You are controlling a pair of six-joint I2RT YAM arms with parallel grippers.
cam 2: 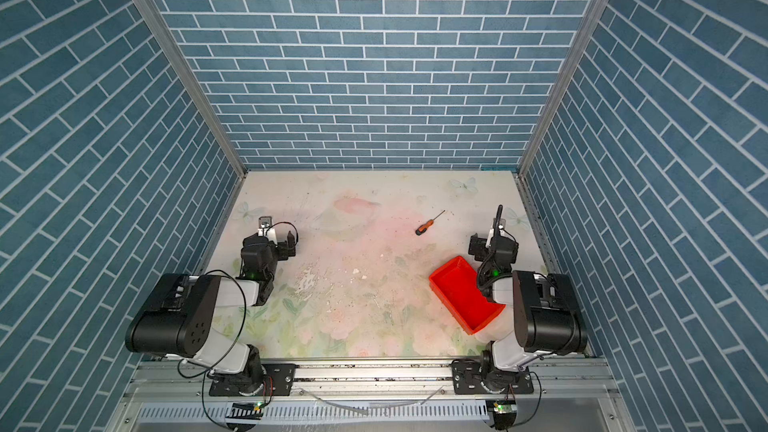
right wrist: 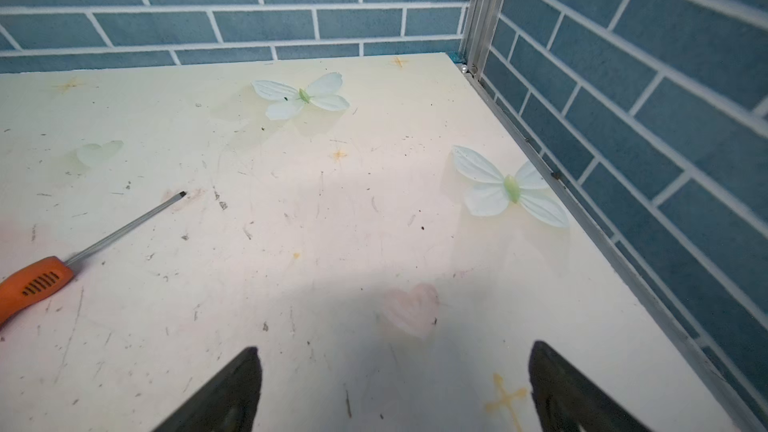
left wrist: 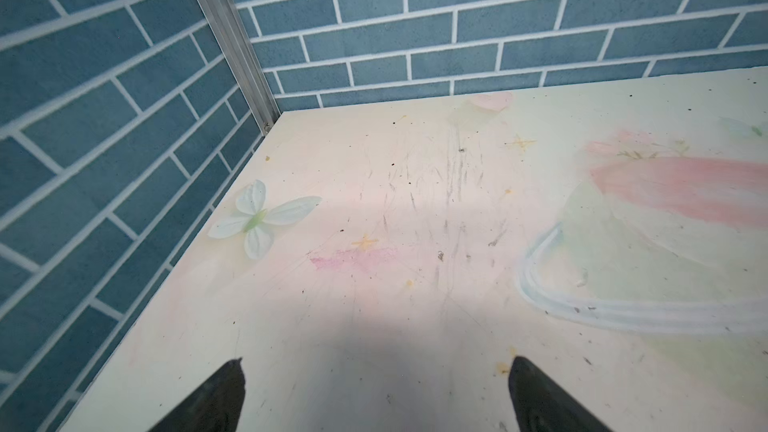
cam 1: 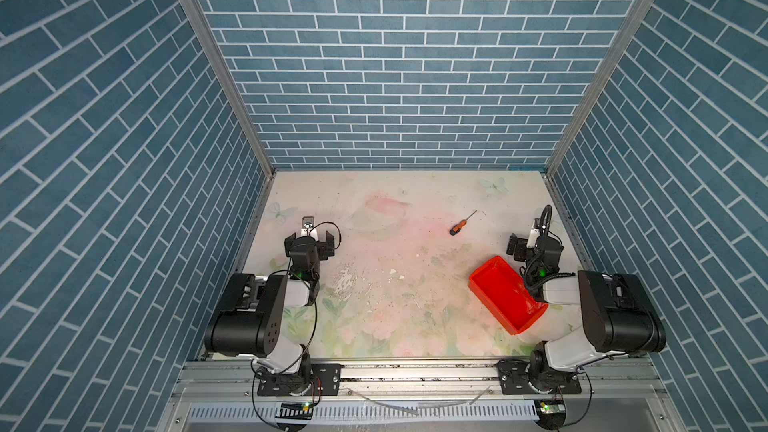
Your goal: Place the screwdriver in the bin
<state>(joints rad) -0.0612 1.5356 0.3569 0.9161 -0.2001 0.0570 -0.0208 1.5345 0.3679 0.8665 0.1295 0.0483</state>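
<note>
Toward the back right of the worktop, the orange-handled screwdriver lies flat, its shaft angled at the far right corner. It is well apart from the empty red bin, which sits nearer the front. The right end effector hovers to the screwdriver's right, spread wide and empty. The left end effector, far left, is also wide apart, holding nothing.
</note>
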